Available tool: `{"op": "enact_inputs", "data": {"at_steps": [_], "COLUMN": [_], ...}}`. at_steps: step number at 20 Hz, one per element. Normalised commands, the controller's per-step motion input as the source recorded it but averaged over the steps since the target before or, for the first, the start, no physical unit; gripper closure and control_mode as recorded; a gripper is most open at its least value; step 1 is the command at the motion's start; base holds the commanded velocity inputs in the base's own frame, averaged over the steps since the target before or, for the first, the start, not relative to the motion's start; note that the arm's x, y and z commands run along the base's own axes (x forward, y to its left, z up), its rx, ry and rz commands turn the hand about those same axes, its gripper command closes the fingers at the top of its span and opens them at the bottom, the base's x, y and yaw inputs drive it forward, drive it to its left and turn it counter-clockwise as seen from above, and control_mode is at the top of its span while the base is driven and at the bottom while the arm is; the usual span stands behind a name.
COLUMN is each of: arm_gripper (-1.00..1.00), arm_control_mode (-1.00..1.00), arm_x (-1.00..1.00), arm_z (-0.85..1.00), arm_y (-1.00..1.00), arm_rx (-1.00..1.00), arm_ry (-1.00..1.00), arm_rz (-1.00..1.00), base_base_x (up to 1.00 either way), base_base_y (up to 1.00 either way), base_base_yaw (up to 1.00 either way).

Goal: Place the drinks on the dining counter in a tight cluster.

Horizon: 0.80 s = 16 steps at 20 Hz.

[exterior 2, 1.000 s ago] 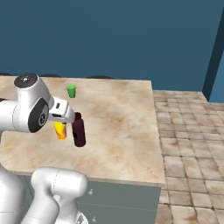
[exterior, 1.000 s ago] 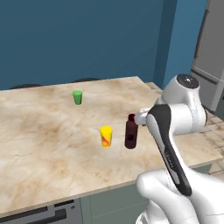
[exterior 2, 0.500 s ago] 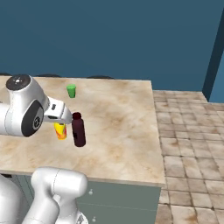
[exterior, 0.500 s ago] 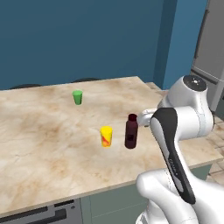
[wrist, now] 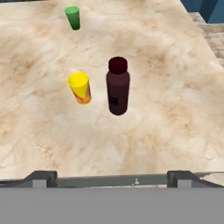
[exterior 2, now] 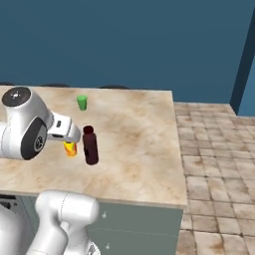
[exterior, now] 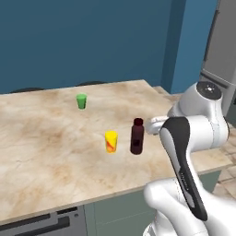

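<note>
The fingers (wrist: 112,176) were spread wide and empty, near the upright maroon bottle (wrist: 117,86) on the bench (wrist: 175,87), a yellow cup (wrist: 80,87) just left of it.

A maroon bottle (exterior: 137,135) stands upright on the counter (exterior: 41,152) toward its right edge, a yellow cup (exterior: 111,141) just beside it — apart. A green cup (exterior: 81,101) sits well back, near the far edge.
</note>
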Motion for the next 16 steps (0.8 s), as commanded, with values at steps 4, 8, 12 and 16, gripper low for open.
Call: {"op": "enact_inputs", "data": {"at_steps": [4, 8, 12, 16], "arm_gripper": [-1.0, -1.0, -1.0, -1.0], "arm_control_mode": [1.0, 1.0, 1.0, 1.0], "arm_x": [0.0, 0.0, 0.0, 0.0], "arm_z": [0.0, 0.0, 0.0, 0.0], "arm_y": [0.0, 0.0, 0.0, 0.0], "arm_rx": [0.0, 0.0, 0.0, 0.0], "arm_ry": [0.0, 0.0, 0.0, 0.0], "arm_rz": [0.0, 0.0, 0.0, 0.0], "base_base_x": [-0.4, -0.42, -0.35, -0.14], "base_base_y": [0.0, 0.0, 0.02, 0.31], "base_base_yaw": [0.0, 0.0, 0.18, 0.6]}}
